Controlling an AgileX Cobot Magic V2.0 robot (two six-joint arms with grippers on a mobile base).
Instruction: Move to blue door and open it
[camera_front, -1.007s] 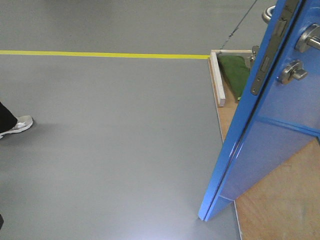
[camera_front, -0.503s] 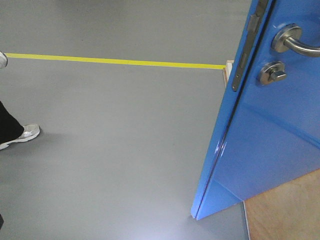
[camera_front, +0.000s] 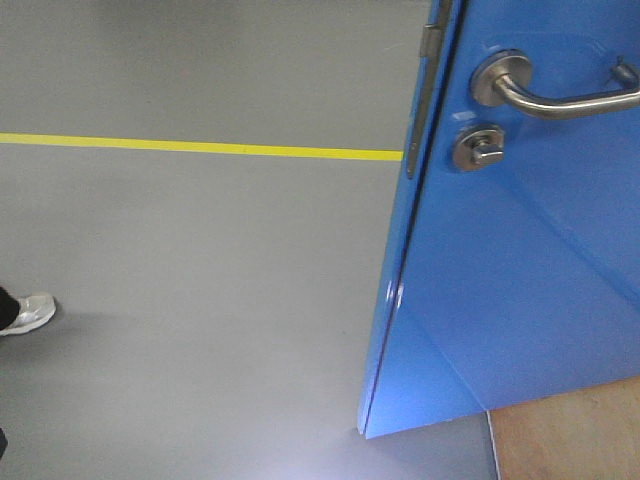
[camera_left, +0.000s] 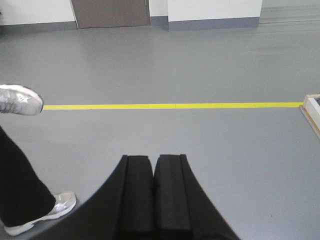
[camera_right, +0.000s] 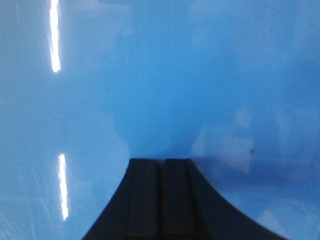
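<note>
The blue door (camera_front: 520, 280) fills the right of the front view, standing ajar, with its edge toward the left. Its silver lever handle (camera_front: 545, 92) is at top right, the round thumb-turn lock (camera_front: 477, 149) below it, the metal latch plate (camera_front: 425, 95) on the edge. The door's glossy blue face (camera_right: 165, 85) fills the right wrist view. My right gripper (camera_right: 161, 161) is shut and empty, its tips at or against the door face. My left gripper (camera_left: 153, 159) is shut and empty, pointing over bare grey floor left of the door.
A yellow tape line (camera_front: 200, 147) crosses the grey floor. A person's white shoes (camera_left: 20, 99) and dark trouser leg (camera_left: 20, 190) are close on the left; one shoe (camera_front: 25, 314) shows in the front view. A wooden platform (camera_front: 570, 435) lies under the door; its corner (camera_left: 312, 112) shows far right.
The door has shifted left and fills more of the front view, and the handle now shows fully. The green bag and white brace have gone out of sight. The person's shoe moved left.
</note>
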